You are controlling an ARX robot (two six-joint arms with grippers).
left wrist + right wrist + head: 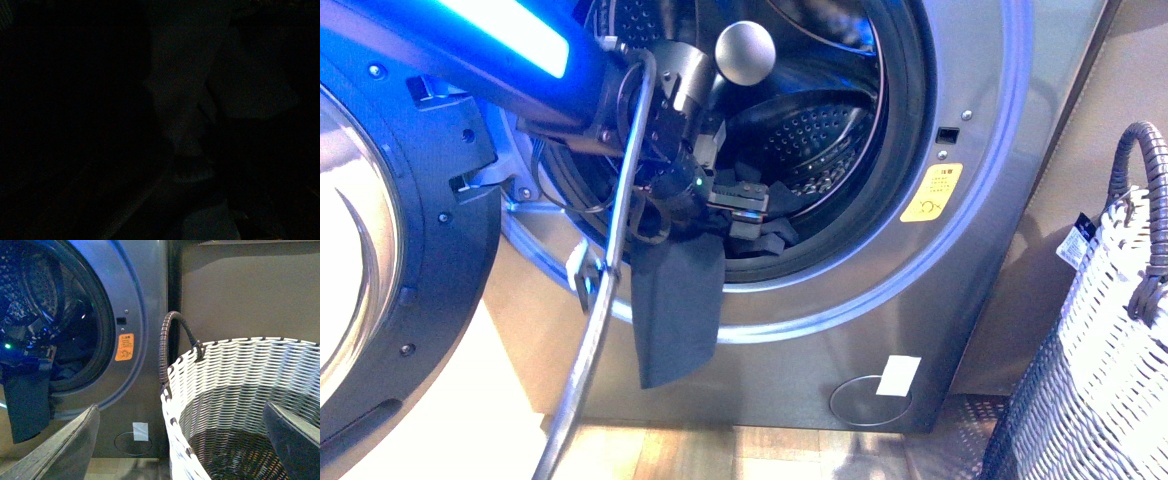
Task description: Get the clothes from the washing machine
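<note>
The silver-grey washing machine [980,230] fills the front view, its porthole door [380,260] swung open at the left. My left gripper [745,205] sits at the drum's mouth, shut on the dark navy clothes [677,305], which hang over the rim and down the front panel. More dark fabric lies inside the drum [810,130]. The left wrist view is dark. In the right wrist view the washing machine [145,405] and the hanging clothes [25,402] show, and my right gripper [182,440] is open over the basket's rim with nothing between its fingers [75,445].
A woven white and grey basket [1110,340] with a dark handle [170,340] stands to the right of the washer, its inside [240,455] holding nothing visible. An orange sticker [932,192] is on the washer's front. Wooden floor [770,455] lies below.
</note>
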